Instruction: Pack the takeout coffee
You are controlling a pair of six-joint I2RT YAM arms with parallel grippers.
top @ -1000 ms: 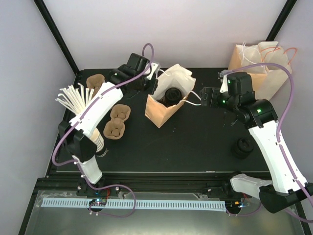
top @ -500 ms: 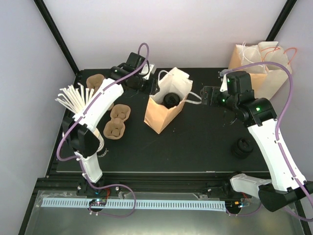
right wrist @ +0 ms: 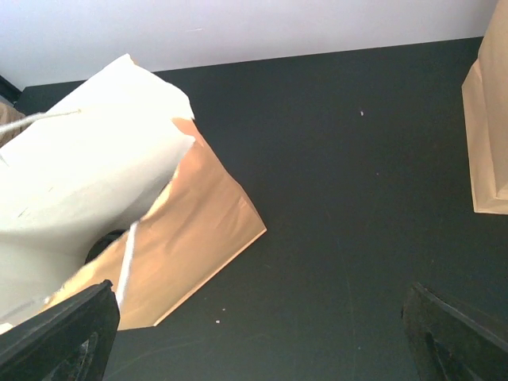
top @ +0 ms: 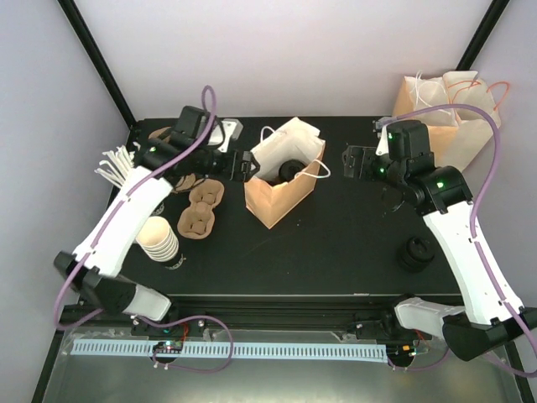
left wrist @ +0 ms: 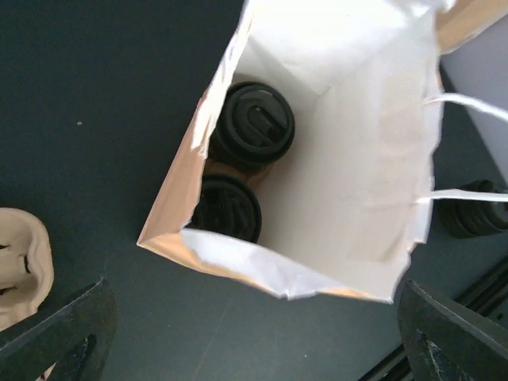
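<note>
Two takeout coffee cups, black lids up, stand inside the open brown paper bag (left wrist: pixel 349 159): one takeout coffee (left wrist: pixel 255 125) further in, the other (left wrist: pixel 226 208) by the bag's near rim. From above only one black lid (top: pixel 289 170) shows in the bag (top: pixel 273 201). My left gripper (top: pixel 241 164) hangs open just left of the bag's rim, nothing between its fingertips (left wrist: pixel 59 333). My right gripper (top: pixel 352 159) is open to the right of the bag (right wrist: pixel 175 238), apart from it and its white handles.
A black stack of lids (top: pixel 417 252) lies near the right arm. Brown pulp cup carriers (top: pixel 201 206) and a stack of lidless white cups (top: pixel 159 239) sit at the left with white stirrers (top: pixel 117 164). More paper bags (top: pixel 445 109) stand at the back right.
My left gripper opened and drew back leftward from the bag's back rim. The bag shifted a little left and stands more upright. The right gripper barely moved.
</note>
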